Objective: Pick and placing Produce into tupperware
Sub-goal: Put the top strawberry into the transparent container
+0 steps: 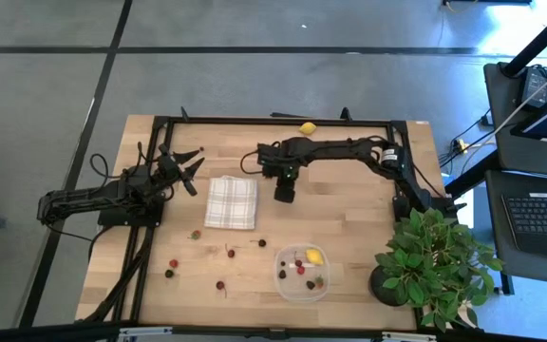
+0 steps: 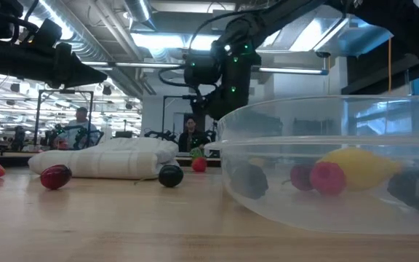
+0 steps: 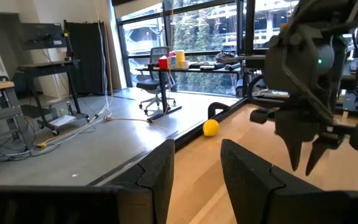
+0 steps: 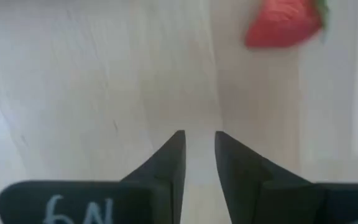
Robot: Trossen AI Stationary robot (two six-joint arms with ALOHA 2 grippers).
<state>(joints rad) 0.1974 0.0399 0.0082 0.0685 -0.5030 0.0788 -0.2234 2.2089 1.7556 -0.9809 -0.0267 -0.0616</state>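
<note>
The clear tupperware [image 1: 301, 273] [image 2: 413, 124] stands near the table's near edge and holds one yellow lemon [image 1: 313, 256], a red berry [image 2: 327, 177] and some dark ones. A second lemon [image 1: 308, 128] [image 3: 211, 127] lies at the far edge. Several red and dark berries [image 1: 196, 234] [image 2: 55, 176] are scattered left of the container. My right gripper [image 1: 284, 190] [image 4: 199, 140] points down over bare wood right of the cloth, fingers narrowly apart and holding nothing; a red strawberry-like fruit [image 4: 284, 22] [image 2: 198, 164] lies just beside it. My left gripper [image 1: 190, 163] [image 3: 194, 165] waits open at the table's left.
A white-and-grey checked folded cloth [image 1: 231, 202] [image 2: 108, 156] lies at the table's middle, between the two grippers. A leafy potted plant [image 1: 435, 261] fills the near right corner. A black frame [image 1: 254, 120] runs along the far edge. A dark berry lies between cloth and container.
</note>
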